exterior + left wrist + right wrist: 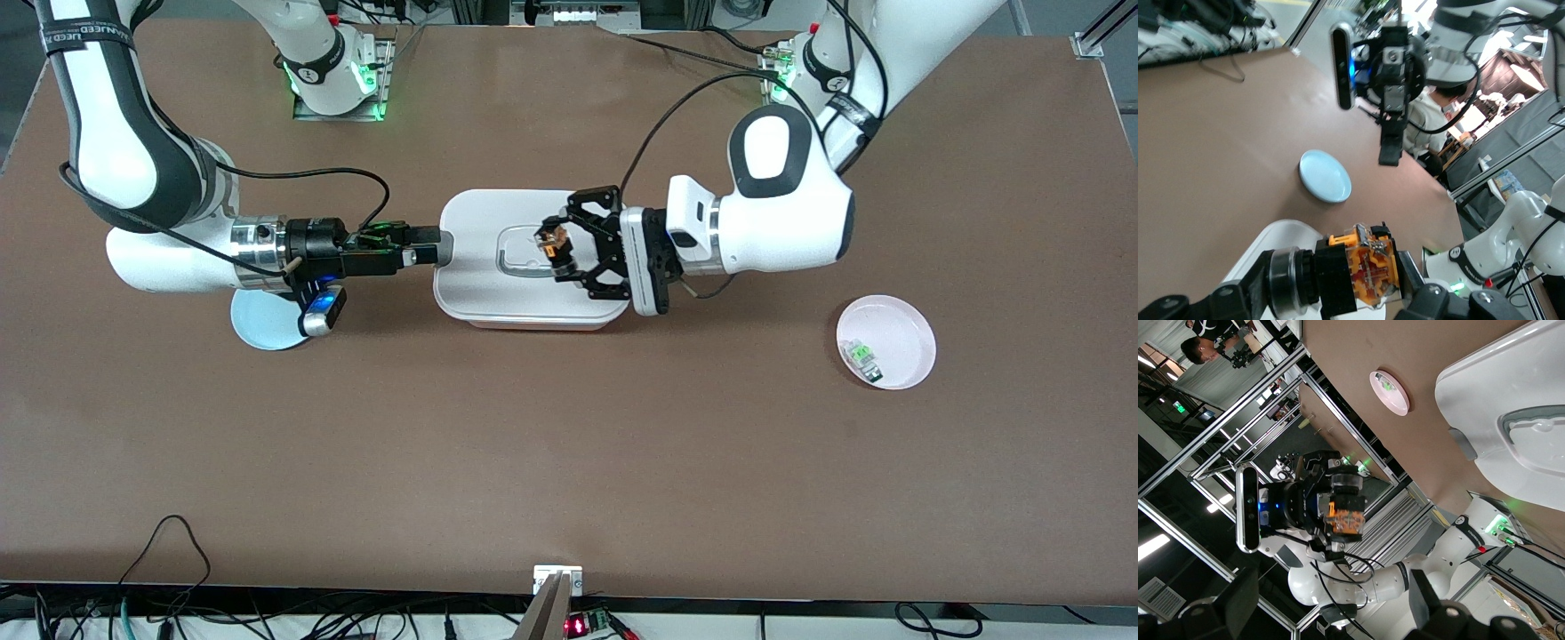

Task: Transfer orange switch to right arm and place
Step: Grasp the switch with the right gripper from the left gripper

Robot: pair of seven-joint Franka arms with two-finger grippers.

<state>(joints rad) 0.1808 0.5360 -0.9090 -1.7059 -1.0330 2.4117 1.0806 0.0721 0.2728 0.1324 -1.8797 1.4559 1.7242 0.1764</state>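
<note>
Front view: left gripper [558,250] pinches orange switch [553,244] over white container [480,293]. Right gripper [442,248], fingers spread, faces it over the container's edge. Close squarely on exposed orange housing before left lets go.

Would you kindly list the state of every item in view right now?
Left end effector: shut on switch, over the box.
Switch: held in the air.
Right end effector: open, empty, at box's edge.
Box: lid on.
Blue plate: empty.
Pink plate: holds green part.
</note>
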